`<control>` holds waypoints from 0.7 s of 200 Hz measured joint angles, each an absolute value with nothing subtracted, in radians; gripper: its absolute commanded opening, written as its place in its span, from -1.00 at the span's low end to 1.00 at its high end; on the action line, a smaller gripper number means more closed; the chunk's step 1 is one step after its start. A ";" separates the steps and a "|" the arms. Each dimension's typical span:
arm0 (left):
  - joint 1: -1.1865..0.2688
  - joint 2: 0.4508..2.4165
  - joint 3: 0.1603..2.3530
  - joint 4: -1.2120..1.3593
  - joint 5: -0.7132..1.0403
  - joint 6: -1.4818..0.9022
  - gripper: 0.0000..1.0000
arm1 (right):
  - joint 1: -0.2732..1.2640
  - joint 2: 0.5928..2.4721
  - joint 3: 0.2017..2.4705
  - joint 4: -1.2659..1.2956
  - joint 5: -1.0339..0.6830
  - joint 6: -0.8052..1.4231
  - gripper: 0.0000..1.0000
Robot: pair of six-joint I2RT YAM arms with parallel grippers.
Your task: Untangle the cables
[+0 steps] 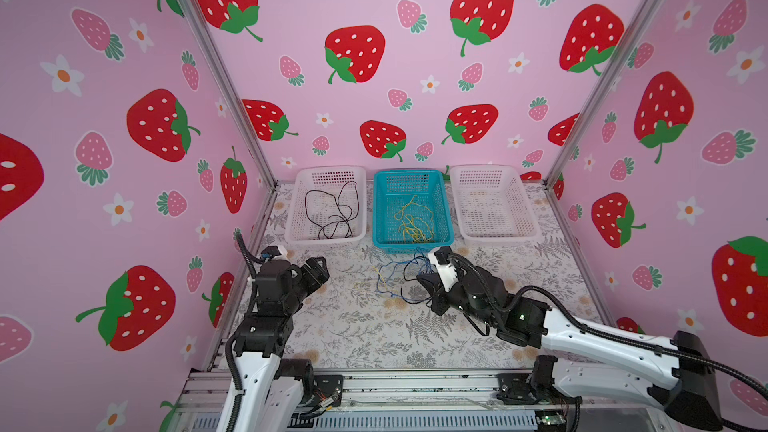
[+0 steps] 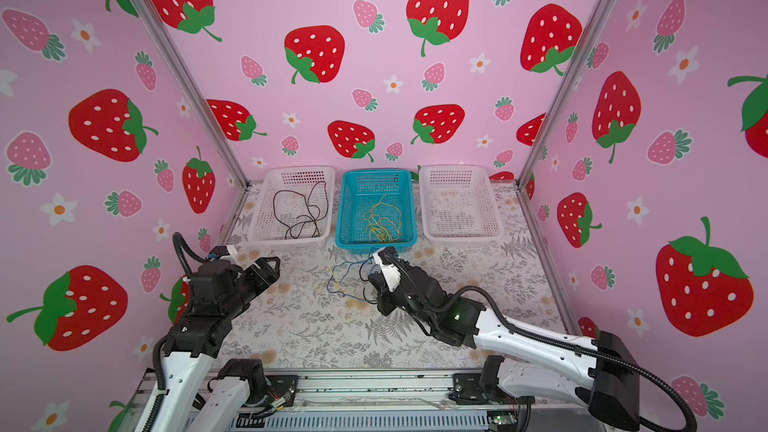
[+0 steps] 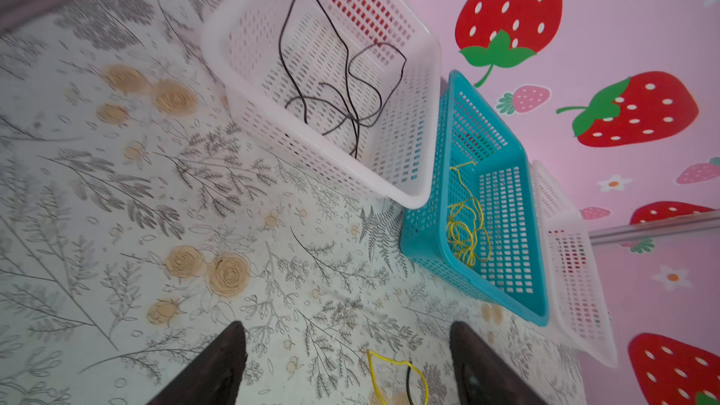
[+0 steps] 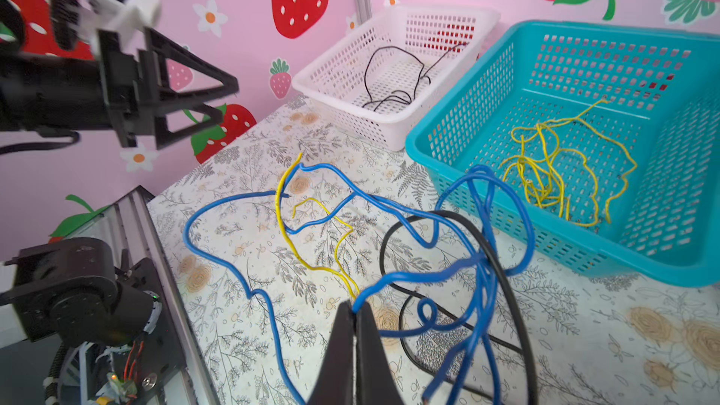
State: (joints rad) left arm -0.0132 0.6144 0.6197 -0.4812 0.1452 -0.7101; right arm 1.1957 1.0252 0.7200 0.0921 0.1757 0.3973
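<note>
Sorting was partly done, judged from the lie of things. Reference: teal basket (image 1: 411,241).

- Left white basket (image 1: 324,238), just beside the teal one, held loose black cable (image 1: 332,209).
- The teal basket held a heap of yellow cables (image 1: 415,224).
- Right white basket (image 1: 498,238), on the teal one's other side, showed no cable that I could make out.
- Left to do: a tangle (image 4: 481,262) lay on the bench (image 1: 353,338) just in front of the teal basket, on the arms' side. It held blue cable (image 4: 218,262), one yellow strand (image 4: 288,243) and a black loop (image 4: 506,286), all crossing each other.

Right pincer (image 4: 354,307) sat at the tangle's near edge, jaws closed, pinching a blue cable end. Left pincer (image 3: 346,329) hung above the bench, front-left of the teal basket and apart from the tangle. Its jaws stood wide with nothing between them.

Judgement: black and yellow were mostly sorted. The blue was not yet freed, and one black and one yellow strand had yet to reach their baskets.

Unclear:
- The number of blue strands, since they doubled back through the knot.
- Whether the yellow end beside the right pincer's tips was also caught.
- The black loop ran out of the right wrist view.
- In both top views the right wrist covered its own fingertips.
</note>
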 measured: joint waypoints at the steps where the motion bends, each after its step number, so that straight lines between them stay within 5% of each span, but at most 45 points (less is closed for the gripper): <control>1: -0.013 0.616 0.618 -0.478 0.153 -0.714 0.69 | 1.196 1.024 0.720 0.093 0.175 0.397 -1.00; 140: -0.036 0.524 0.276 -0.184 0.588 -1.085 0.82 | 1.196 0.845 0.672 0.135 0.158 0.391 -1.00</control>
State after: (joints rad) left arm -0.0357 0.5236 0.2760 -0.1837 0.5880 -1.0851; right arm 1.1957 0.8448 0.6720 0.1349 0.1581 0.3908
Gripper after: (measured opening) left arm 0.901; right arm 0.046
